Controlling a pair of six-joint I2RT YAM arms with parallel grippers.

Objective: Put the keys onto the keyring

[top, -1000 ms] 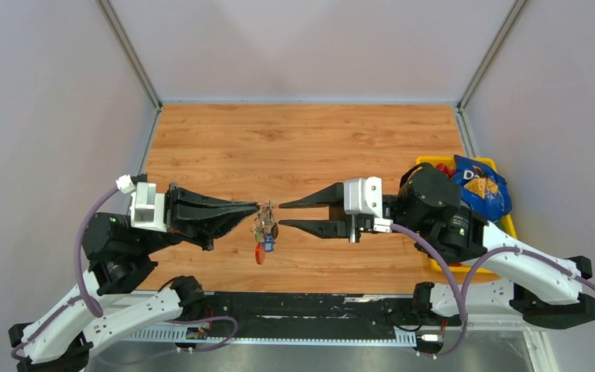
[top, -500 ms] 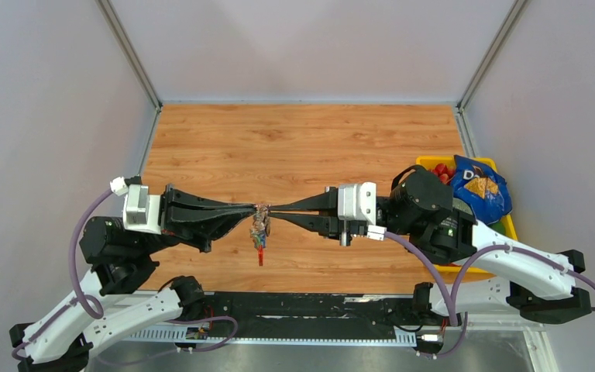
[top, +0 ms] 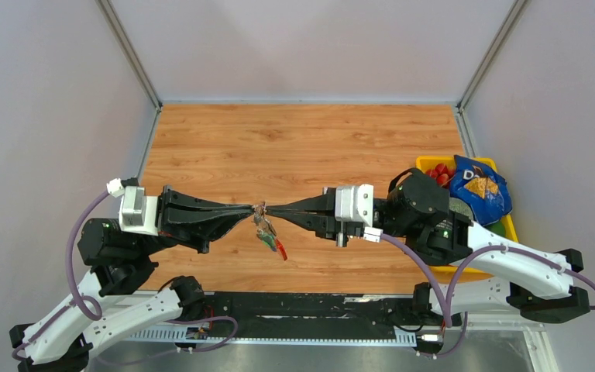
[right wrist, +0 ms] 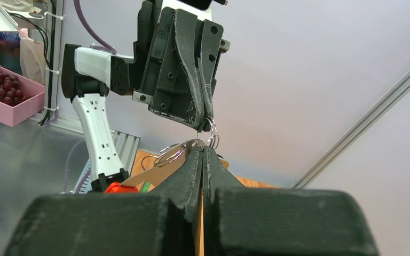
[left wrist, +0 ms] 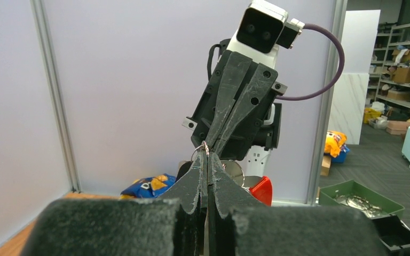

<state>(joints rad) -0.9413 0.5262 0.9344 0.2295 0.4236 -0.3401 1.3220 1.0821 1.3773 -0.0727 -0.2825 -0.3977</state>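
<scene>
I have both arms stretched out high and nearly level over the wooden surface (top: 302, 147), reaching toward each other from opposite sides, elbows down by their bases. The left end effector (top: 254, 208) and the right end effector (top: 271, 209) meet tip to tip above the middle of the surface. Both are pressed together, each pinching the thin wire of the keyring (top: 266, 231).

From the right wrist view, the left arm's fingers (right wrist: 205, 114) come down from above and nip the ring loops (right wrist: 212, 137), with my own tips closed just beneath them. From the left wrist view, the right arm's fingers (left wrist: 229, 114) point down at mine in the same way.

The rest of the bunch hangs below the pinch, clear of the surface, its red tag (top: 280, 249) lowest and swung toward the right arm. I cannot pick the key out of the bunch
</scene>
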